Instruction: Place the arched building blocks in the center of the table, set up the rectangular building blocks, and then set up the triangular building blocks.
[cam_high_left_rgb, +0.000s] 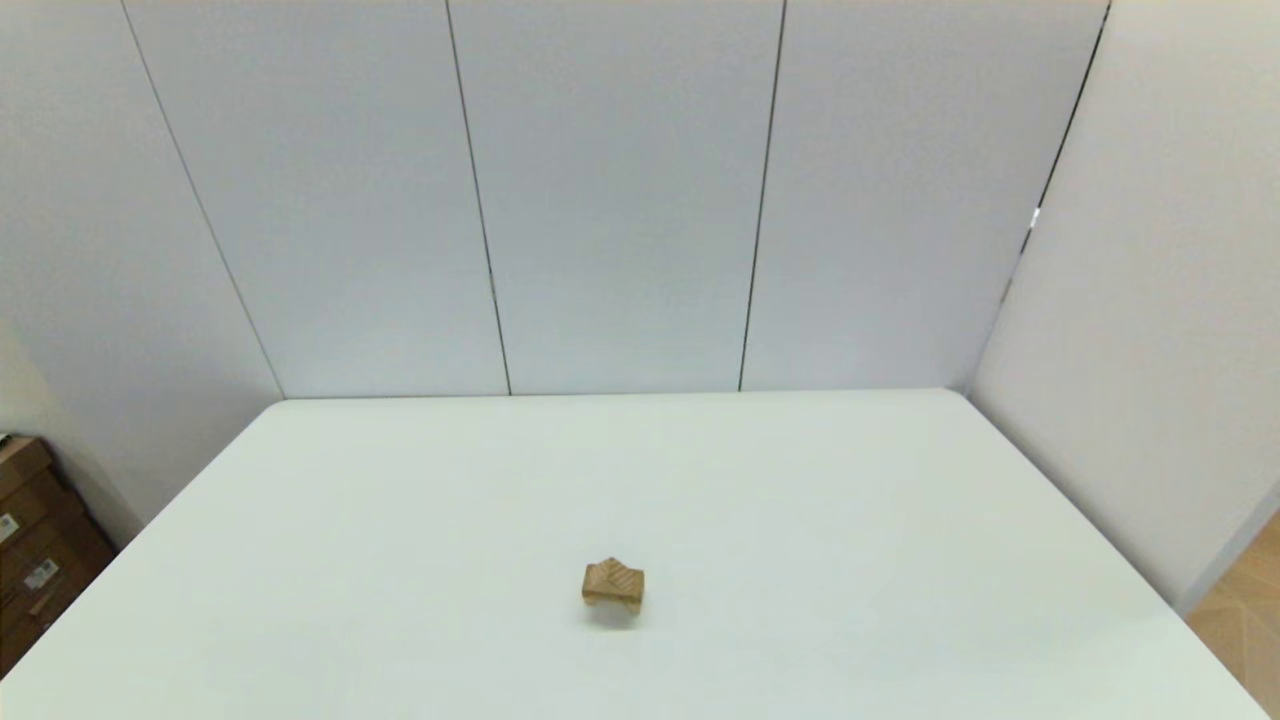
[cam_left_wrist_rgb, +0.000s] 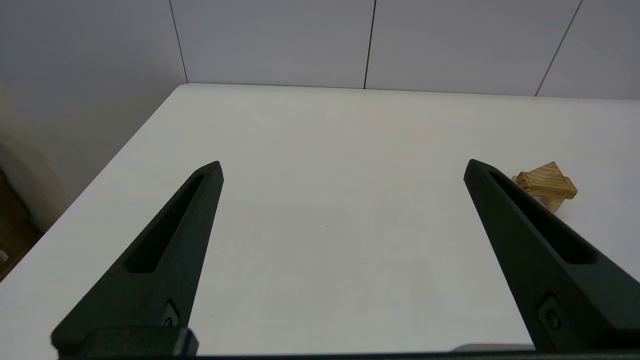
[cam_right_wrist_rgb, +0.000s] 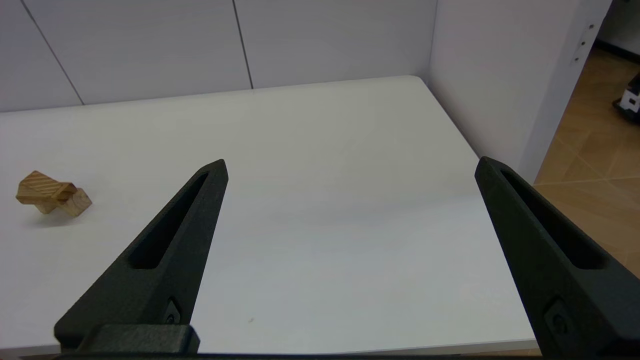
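Note:
Three light-wood blocks stand stacked near the middle of the table (cam_high_left_rgb: 400, 520). The triangular block (cam_high_left_rgb: 613, 573), with grain lines, lies on top. Under it is the rectangular block (cam_high_left_rgb: 610, 591), and the arched block (cam_high_left_rgb: 631, 603) is at the bottom, mostly hidden. The left wrist view shows the triangular block (cam_left_wrist_rgb: 542, 175), the rectangular block (cam_left_wrist_rgb: 550, 189) and a leg of the arched block (cam_left_wrist_rgb: 553, 202) just past one finger. My left gripper (cam_left_wrist_rgb: 342, 167) is open over bare table, left of the stack. My right gripper (cam_right_wrist_rgb: 350, 165) is open too, well right of the triangular block (cam_right_wrist_rgb: 42, 182) and the arched block (cam_right_wrist_rgb: 77, 204).
White wall panels (cam_high_left_rgb: 620, 200) close off the table's back and right side. Cardboard boxes (cam_high_left_rgb: 35, 540) stand on the floor beyond the left edge. Wooden floor (cam_right_wrist_rgb: 595, 165) shows past the right edge. Neither arm appears in the head view.

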